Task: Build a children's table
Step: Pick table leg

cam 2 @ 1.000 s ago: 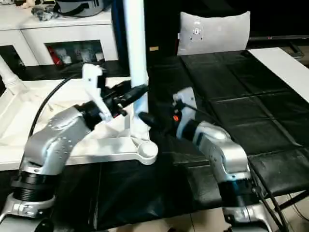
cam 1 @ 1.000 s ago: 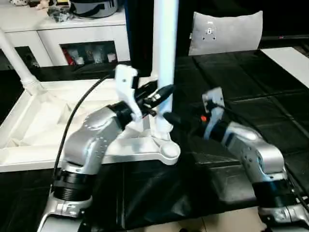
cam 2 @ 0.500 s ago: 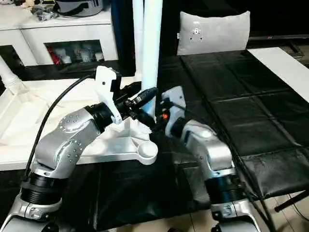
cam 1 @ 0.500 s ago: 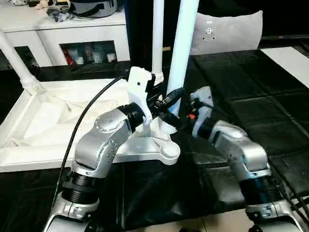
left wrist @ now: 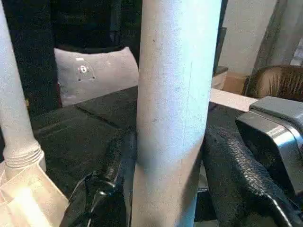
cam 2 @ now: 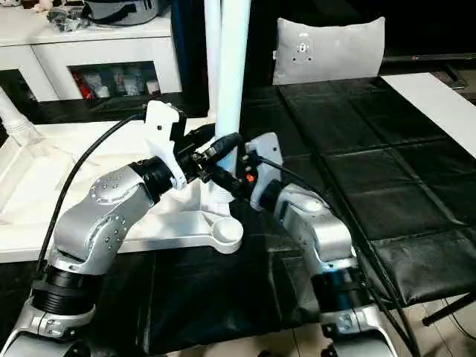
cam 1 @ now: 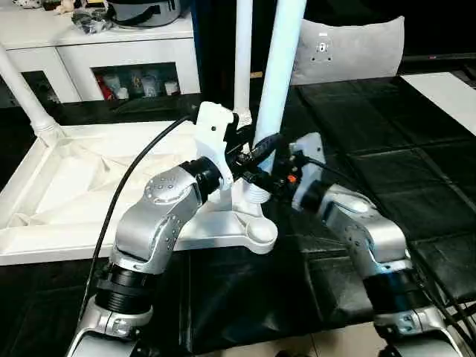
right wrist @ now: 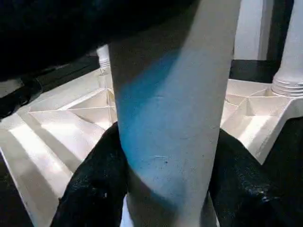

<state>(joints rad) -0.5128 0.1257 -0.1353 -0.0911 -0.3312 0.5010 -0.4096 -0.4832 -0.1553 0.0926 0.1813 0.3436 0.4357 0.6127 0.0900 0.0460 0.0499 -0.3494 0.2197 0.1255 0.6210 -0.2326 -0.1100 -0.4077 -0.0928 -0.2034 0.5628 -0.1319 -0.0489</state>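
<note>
Right hand (cam 2: 225, 181) newly around leg (cam 2: 230, 82)

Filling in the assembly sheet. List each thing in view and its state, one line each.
Tabletop: upside down, ribs up.
Held leg: leaning, foot at a corner socket.
Far leg: upright in its socket.
Left-corner leg: fitted, slanting.
Near socket: held leg's foot at it.
Left gripper: shut on held leg.
Right gripper: shut on held leg.
Cushion: upright.

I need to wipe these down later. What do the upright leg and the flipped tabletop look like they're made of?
The leg looks like white plastic tubing, matte and slightly speckled up close. The tabletop looks like moulded white plastic with a slight sheen; thin ribs cross its underside. Both are guesses from the look alone.
</note>
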